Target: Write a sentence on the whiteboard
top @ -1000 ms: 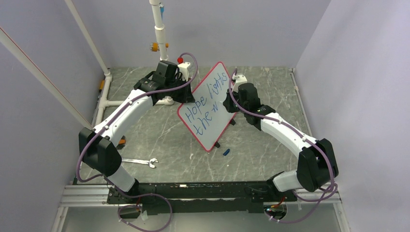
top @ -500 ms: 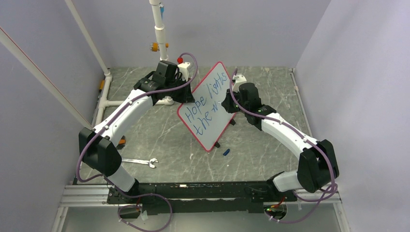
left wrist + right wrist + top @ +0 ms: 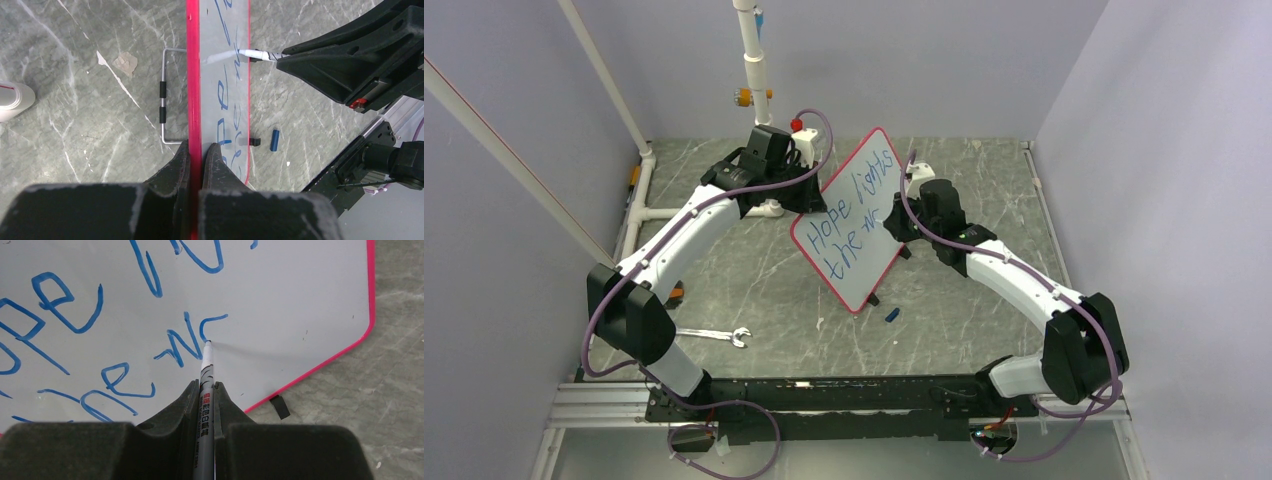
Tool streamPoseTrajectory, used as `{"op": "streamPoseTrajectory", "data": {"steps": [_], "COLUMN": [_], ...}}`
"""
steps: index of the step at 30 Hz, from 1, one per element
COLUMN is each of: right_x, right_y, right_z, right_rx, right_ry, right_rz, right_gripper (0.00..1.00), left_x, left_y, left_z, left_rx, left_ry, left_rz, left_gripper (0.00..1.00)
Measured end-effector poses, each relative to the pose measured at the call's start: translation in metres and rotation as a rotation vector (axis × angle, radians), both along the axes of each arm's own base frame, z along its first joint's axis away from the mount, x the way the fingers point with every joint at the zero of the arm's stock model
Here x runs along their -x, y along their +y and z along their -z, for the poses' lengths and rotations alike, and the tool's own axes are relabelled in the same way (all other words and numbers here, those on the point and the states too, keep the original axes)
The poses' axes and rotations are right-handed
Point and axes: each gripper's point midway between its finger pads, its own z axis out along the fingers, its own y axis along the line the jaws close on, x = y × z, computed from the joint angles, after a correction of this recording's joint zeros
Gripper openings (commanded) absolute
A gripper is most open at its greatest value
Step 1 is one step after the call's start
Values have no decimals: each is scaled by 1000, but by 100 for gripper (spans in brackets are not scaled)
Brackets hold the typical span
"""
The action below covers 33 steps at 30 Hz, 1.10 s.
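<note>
— What's new?
— A fresh curved stroke after the "w": the sentence [image 3: 185, 337] likely needs only "ay" finished.
— Grips?
— Right pincer [image 3: 204, 387] clamps the slim marker [image 3: 206, 365], tip on the glossy whiteboard [image 3: 290, 300] just ahead. Left pincer [image 3: 195, 150] pinches its red rim, above the marbled surface [image 3: 764, 290].

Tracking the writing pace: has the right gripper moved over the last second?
Yes. In the top view the right gripper, holding the marker, slid slightly down the whiteboard toward the blue cap.

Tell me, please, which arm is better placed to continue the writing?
Right: the right gripper holds the marker, tip on the whiteboard; the left gripper is clamping its edge.
</note>
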Motion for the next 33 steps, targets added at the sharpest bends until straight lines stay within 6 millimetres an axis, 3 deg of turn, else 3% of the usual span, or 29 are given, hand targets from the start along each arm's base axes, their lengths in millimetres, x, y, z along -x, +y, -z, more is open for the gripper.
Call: {"op": "streamPoseTrajectory", "data": {"steps": [11,22,33], "right_x": [-3,-19,-21], "right_y": [-6,-1,0], "right_z": [5,-15,-16], "right_rx": [33,24,22], "right_ry": [17,-17,-21], "right_rz": [35,46,47], "right_gripper": [0,0,0], "left_x": [0,0,0], "left_y": [-1,-1,-1], "left_z": [0,0,0], "left_rx": [1,1,-1], "left_ry": [-1,-2,-2], "left_rz": [2,2,0], "left_gripper": [0,0,0]}}
